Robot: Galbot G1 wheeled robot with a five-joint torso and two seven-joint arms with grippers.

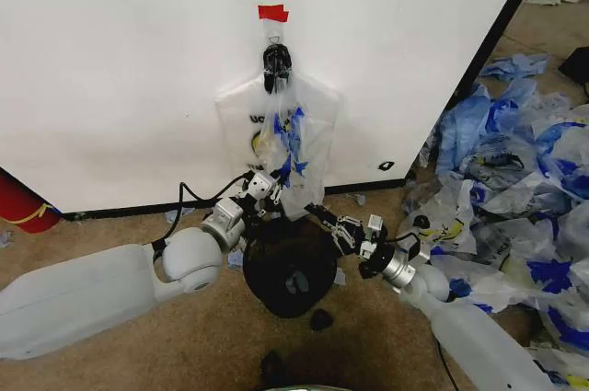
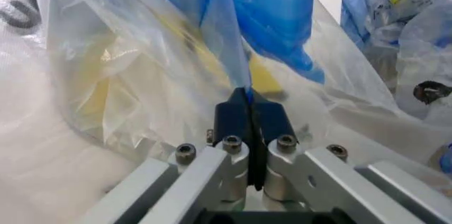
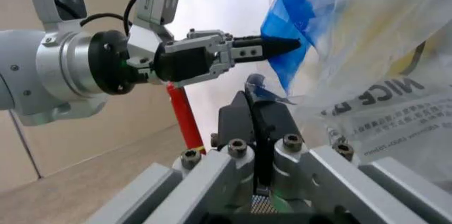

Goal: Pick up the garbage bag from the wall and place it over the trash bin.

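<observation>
jaws of the left gripper (image 2: 249,108) are closed on a blue handle of the garbage bag (image 1: 276,147), at frame centre. the right gripper (image 3: 255,108), lower right of it, pinches a blue scrap of the bag too. the bag hangs from the wall clip above the trash bin (image 1: 290,267). next, i judge: lift it off, spread the mouth, lower over the rim.

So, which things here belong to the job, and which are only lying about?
Job:
- translucent white plastic garbage bag hanging on the wall
- round black wire-mesh trash bin
- left claw, shut on the bag
- right claw

Lying about:
- blue-streaked white plastic bags
- red cylinder
</observation>
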